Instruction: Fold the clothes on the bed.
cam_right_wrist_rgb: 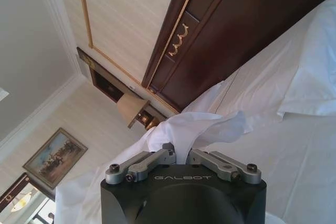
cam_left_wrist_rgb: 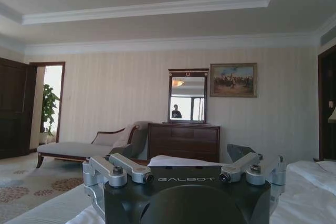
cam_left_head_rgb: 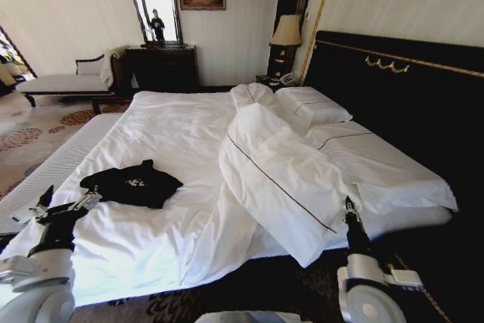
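Soft daylight, glare on the white bed, edges bowed.

The bed is big, with a white sheet and a tall dark headboard with gold trim. A black T-shirt lies crumpled on the sheet, near the left side and the foot end. It has small white letters on it. A white duvet lies in a heap toward the right side, with one corner hanging over the near side. Two white pillows lie by the headboard.
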Tool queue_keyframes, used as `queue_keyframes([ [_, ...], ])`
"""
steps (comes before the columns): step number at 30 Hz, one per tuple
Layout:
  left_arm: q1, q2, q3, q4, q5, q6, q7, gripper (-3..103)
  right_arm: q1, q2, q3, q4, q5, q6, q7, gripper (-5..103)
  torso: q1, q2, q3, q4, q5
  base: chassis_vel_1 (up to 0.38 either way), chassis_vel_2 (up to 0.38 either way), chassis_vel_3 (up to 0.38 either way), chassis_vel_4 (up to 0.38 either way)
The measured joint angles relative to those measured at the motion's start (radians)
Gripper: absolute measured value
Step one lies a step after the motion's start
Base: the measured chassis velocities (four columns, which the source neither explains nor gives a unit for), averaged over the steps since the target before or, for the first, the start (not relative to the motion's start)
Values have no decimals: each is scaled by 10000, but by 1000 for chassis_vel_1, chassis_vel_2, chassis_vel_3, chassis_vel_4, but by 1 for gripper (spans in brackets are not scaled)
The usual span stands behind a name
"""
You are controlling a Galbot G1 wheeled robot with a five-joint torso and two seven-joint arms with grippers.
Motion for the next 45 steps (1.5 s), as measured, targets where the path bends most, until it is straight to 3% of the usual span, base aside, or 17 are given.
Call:
queue_keyframes([
  [9, -480, 111, 367, 413, -34, 29, -4, 100, -1198, 365, 390, 585, -283, 662, -13, 0, 0, 0, 0, -1, 0, 0, 0, 0, 0],
  [23, -935, -53, 723, 602, -28, 93, -9, 100, -2564, -3, 1488, 1057, -317, 1021, 179, 0, 2, 0, 0, 0, 2, 0, 0, 0, 0],
  [29, -1285, 96, 980, 957, -28, 124, -10, 100, -3238, 330, 1794, 1170, -337, 1582, 181, 0, 2, -1, 0, 0, 0, 0, 0, 0, 0],
  [37, -1674, 428, 1228, 1405, -197, 128, -10, 100, -3892, 1150, 1467, 1085, -1224, 2367, 350, 0, 2, -1, 0, 0, -2, 0, 0, 0, 0],
  [45, -1954, 648, 1510, 1732, -302, 129, -12, 100, -4138, 1553, 1694, 210, -1704, 2745, 1355, 0, 2, -1, 1, 1, 0, 0, 0, 0, 0],
])
